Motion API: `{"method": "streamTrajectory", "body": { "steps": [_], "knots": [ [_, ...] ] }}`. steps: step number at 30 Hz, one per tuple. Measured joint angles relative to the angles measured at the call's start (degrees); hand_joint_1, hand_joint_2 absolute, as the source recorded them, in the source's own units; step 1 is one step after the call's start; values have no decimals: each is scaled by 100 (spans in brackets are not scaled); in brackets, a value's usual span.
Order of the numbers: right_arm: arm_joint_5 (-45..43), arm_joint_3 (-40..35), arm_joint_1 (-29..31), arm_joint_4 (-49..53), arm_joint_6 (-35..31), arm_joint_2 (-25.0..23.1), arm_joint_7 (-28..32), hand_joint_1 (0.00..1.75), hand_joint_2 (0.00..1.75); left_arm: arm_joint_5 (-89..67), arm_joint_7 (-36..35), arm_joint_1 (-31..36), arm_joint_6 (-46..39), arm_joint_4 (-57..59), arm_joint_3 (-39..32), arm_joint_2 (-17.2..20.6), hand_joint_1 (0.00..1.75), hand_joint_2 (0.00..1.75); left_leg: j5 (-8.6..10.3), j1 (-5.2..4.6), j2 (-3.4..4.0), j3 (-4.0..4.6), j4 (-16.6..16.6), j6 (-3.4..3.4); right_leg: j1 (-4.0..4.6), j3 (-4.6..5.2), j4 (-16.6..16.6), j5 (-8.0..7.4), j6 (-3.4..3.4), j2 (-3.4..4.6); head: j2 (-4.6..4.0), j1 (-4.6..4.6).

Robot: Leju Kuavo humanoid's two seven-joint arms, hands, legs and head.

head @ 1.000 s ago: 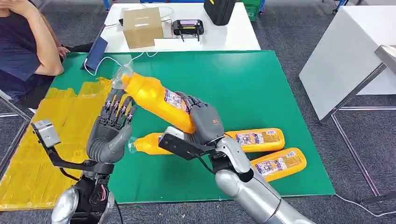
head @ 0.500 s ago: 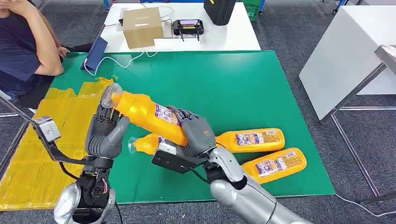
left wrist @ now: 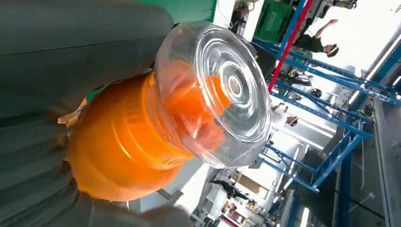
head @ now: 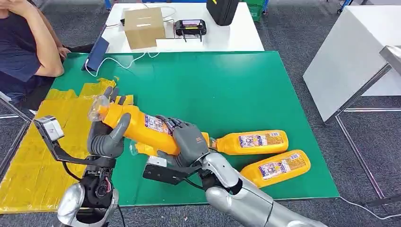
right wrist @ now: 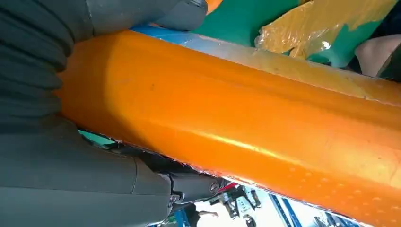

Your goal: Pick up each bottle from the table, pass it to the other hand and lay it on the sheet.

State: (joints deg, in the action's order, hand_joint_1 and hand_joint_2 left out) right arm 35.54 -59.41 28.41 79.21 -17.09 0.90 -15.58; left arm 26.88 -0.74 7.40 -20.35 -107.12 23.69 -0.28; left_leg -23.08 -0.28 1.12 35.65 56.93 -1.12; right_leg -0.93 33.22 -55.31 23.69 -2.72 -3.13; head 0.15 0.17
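Head view gives you the handover mid-air: your right hand (head: 189, 142) grips the lower body of an orange bottle (head: 142, 125), fingers wrapped over its label, while your left hand (head: 109, 135) closes on the neck end, thumb across the front and fingers behind it. The bottle tilts, its clear cap (head: 97, 109) up and toward the yellow sheet (head: 56, 132), base down toward your right hand. It hangs above the green mat (head: 227, 90), just at the sheet's edge.

Left wrist view shows you the cap (left wrist: 213, 94) end-on, orange neck behind it, with the grey fingers (left wrist: 71, 56) just starting to close around the bottle's shoulder. Right wrist view shows the bottle's orange side (right wrist: 246, 123) running across, clamped between the thumb and the darker fingers (right wrist: 33, 52).

Three more bottles lie on the mat near your right arm: one (head: 142, 149) partly hidden under the held bottle, one (head: 250, 141) just beside your right hand, one (head: 276, 166) nearer you.

Beyond the mat you have a white table (head: 227, 35) with a cardboard box (head: 144, 26), and a seated person (head: 23, 42) at the far left corner.
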Motion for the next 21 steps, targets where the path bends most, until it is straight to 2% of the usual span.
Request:
{"method": "streamTrajectory", "body": {
  "steps": [21],
  "knots": [
    [-216, -301, 107, -107, -90, 94, -114, 175, 175, 129, 76, -38, 122, 0, 9, 0, 175, 175, 0, 0, 0, 0, 0, 0, 0, 0, 0, 0, 0, 0, 0, 0]
  ]
}}
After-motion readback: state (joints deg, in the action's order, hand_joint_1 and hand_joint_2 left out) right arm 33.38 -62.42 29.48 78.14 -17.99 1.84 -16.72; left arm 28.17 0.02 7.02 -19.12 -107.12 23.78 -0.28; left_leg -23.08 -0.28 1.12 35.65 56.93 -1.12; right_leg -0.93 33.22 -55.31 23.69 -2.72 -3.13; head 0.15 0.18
